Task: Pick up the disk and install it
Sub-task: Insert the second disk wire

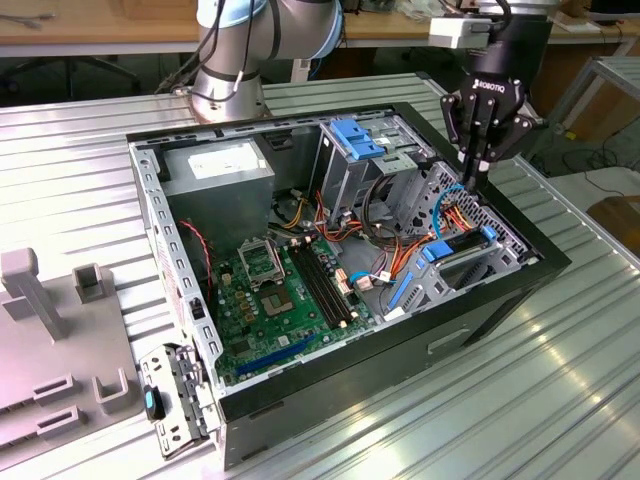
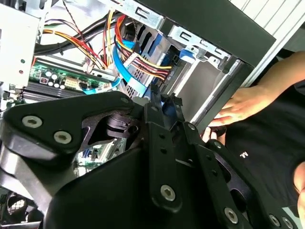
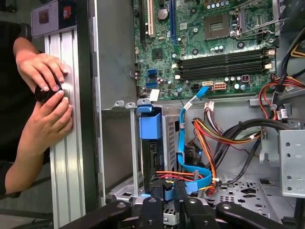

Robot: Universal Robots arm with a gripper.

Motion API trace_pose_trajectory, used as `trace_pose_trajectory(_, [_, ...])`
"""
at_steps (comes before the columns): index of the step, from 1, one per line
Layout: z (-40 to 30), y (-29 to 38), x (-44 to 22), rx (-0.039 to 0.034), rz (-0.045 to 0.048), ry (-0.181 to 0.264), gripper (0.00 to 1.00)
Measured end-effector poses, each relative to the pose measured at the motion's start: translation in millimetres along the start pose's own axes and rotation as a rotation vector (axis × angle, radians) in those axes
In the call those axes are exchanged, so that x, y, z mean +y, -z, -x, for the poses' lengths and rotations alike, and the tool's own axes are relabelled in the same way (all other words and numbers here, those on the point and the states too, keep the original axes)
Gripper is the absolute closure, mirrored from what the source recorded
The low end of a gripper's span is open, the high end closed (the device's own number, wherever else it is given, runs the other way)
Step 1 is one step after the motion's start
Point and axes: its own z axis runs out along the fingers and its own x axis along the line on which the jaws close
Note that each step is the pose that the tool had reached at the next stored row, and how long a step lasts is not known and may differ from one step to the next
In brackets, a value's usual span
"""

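The disk [image 3: 155,157] stands on edge in the drive bay at the case's corner, with blue carrier rails [image 3: 149,125] at its end. In the exterior view the disk [image 1: 466,264] sits slanted in the bay on the exterior view's right, between two blue rail ends. My gripper [image 1: 473,182] hangs straight above it, its fingers pointing down into the bay. In both wrist views the black fingers [image 3: 151,206] are close together above a blue piece of the disk's carrier [image 2: 167,106]. The gripper [image 3: 165,192] is slightly open.
The open computer case [image 1: 500,300] lies on a ribbed metal table [image 1: 560,400]. Coloured cables [image 3: 209,138] and a blue ribbon [image 3: 183,157] crowd the bay. A motherboard [image 1: 280,290], power-supply box [image 1: 218,170] and blue-topped cage [image 1: 357,140] are inside. A person's hands [image 3: 45,95] rest beside the case.
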Motion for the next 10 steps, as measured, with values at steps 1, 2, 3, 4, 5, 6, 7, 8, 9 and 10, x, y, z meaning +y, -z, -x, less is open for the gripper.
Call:
trace_pose_trajectory(1, [0.3,-0.8,0.0,0.0061,-0.0003,0.000,0.83])
trace_pose_trajectory(2, [0.6,-1.5,0.0,0.0105,-0.0005,0.000,0.84])
trace_pose_trajectory(3, [0.9,-2.2,0.0,0.0133,-0.0007,0.000,0.84])
trace_pose_trajectory(4, [1.0,-2.6,0.0,0.0144,-0.0008,0.000,0.84])
trace_pose_trajectory(5, [1.0,-2.8,0.0,0.0143,-0.0010,0.000,0.84])
trace_pose_trajectory(6, [0.8,-3.3,0.0,0.0131,-0.0009,0.000,0.84])
trace_pose_trajectory(7, [-2.0,-5.2,-0.1,-0.0028,0.0000,0.000,0.84])
trace_pose_trajectory(8, [-5.4,-7.1,-0.3,-0.0312,0.0014,0.000,0.84])
trace_pose_trajectory(9, [-7.8,-8.2,-0.4,-0.0599,0.0029,0.001,0.84])
trace_pose_trajectory(10, [-10.1,-9.2,-0.6,-0.0890,0.0044,0.001,0.84])
